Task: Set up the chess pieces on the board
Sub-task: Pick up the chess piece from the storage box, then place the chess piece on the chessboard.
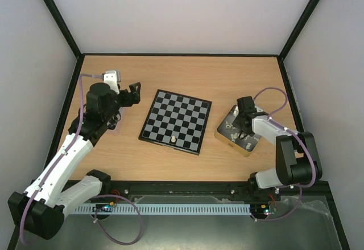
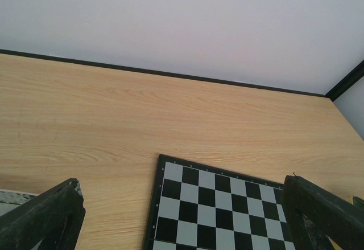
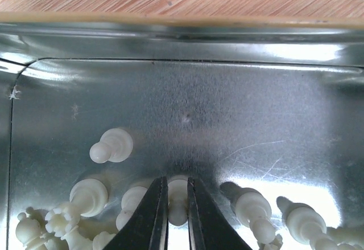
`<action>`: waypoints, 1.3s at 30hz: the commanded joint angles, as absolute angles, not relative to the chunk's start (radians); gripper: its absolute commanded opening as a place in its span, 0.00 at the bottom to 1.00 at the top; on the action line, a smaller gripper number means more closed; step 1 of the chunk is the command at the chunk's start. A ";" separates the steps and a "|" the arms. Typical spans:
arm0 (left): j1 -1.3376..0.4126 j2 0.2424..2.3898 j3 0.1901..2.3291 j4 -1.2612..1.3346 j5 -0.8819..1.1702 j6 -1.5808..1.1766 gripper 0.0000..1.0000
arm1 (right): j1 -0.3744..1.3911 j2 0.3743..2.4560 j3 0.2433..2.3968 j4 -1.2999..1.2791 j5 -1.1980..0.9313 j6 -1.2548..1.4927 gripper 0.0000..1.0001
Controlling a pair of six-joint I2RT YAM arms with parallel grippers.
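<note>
The board (image 1: 176, 120) lies flat in the middle of the table, and one cream-white piece (image 1: 173, 140) stands near its front edge. My right gripper (image 3: 177, 201) is down inside a metal tin (image 1: 223, 131) at the right, shut on a cream-white chess piece (image 3: 177, 196) that lies on the tin's floor. Several more white pieces (image 3: 112, 146) lie around it. My left gripper (image 1: 133, 94) hovers open left of the board, nothing between its fingers (image 2: 45, 216); the board's corner (image 2: 170, 170) shows between them.
The tin's rim (image 3: 182, 31) runs across the right wrist view, with wood table beyond it. Black frame rails and white walls (image 1: 182, 11) enclose the table. The left arm's links stretch along the left side.
</note>
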State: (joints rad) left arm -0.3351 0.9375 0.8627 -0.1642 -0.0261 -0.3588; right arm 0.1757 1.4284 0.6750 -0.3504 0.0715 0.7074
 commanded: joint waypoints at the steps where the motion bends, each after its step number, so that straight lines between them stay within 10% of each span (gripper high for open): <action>1: -0.330 0.924 0.852 -0.139 -0.026 -0.359 0.95 | 0.170 1.427 0.662 -0.351 0.104 0.694 0.06; 20: -0.310 0.878 0.843 -0.159 -0.153 -0.392 0.96 | 0.385 1.299 0.948 -0.489 0.146 0.722 0.03; 39: -0.238 0.794 0.822 -0.184 -0.315 -0.470 0.98 | 0.993 1.935 1.490 -0.477 0.034 0.660 0.04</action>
